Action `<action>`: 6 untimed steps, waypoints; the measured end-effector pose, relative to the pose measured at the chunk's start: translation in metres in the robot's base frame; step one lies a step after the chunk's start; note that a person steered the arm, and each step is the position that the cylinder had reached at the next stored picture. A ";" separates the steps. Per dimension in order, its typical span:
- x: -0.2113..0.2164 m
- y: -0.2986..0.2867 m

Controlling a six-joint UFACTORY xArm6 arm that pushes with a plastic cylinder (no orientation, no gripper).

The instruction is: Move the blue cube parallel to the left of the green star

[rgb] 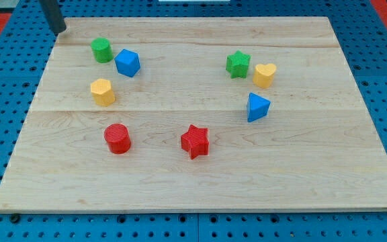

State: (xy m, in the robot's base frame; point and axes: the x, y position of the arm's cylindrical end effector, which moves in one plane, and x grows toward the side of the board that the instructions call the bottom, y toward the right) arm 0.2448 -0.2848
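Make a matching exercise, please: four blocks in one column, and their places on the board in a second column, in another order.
Blocks:
1. blue cube
2. yellow heart
3. red star
4. red cylinder

Places:
A. touching the green star's right side
B. lowest in the view, near the middle
C. just right of the green cylinder
D. below the yellow cylinder

Pairs: 1-C, 2-A, 3-B, 4-D

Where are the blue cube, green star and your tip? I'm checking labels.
blue cube (127, 63), camera view, top face.
green star (238, 64), camera view, centre.
my tip (59, 29), camera view, rod's lower end.
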 end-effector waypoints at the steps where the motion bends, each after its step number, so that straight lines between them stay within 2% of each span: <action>1: 0.021 0.024; 2: 0.026 0.072; 4: 0.027 0.101; 5: 0.028 0.090; 6: 0.028 0.042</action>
